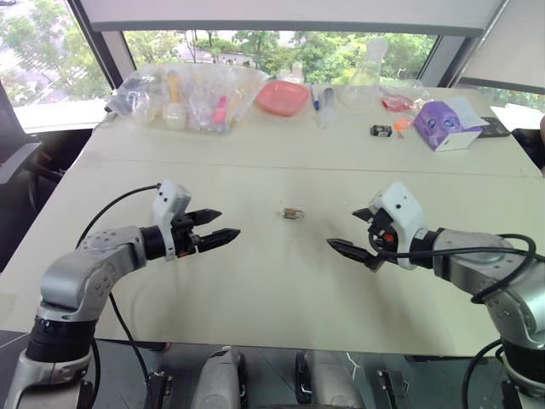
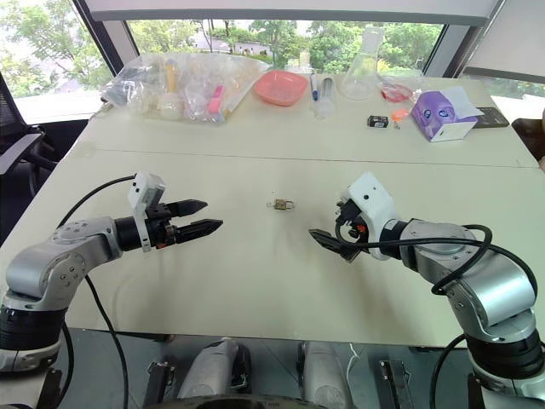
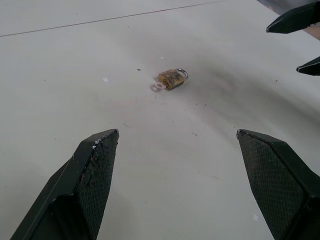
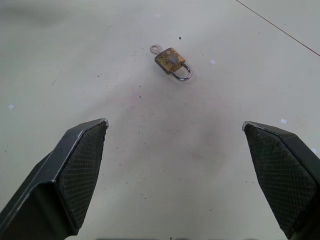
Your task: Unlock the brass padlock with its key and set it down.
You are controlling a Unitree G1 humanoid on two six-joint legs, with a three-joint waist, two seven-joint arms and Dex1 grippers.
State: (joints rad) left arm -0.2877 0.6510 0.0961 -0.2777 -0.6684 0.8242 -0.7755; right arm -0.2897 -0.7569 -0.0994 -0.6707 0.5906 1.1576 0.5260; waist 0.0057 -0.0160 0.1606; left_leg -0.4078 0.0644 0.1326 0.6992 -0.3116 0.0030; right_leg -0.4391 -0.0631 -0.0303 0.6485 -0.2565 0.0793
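Left eye view: I see the brass padlock (image 1: 294, 213) lying flat on the table (image 1: 255, 290), key (image 4: 156, 48) inserted, midway between my released left jaws (image 1: 216, 225) and right jaws (image 1: 351, 238).

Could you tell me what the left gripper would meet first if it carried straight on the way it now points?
Probably the brass padlock, with the key at its near end; depth is uncertain.

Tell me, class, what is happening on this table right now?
A two-armed robot is facing a brass padlock lying flat on the table, its key poking out of the body's bottom end. The left gripper and right gripper hover on either side of it, fingers spread, touching nothing. The shackle looks closed, so unlocking has not begun.
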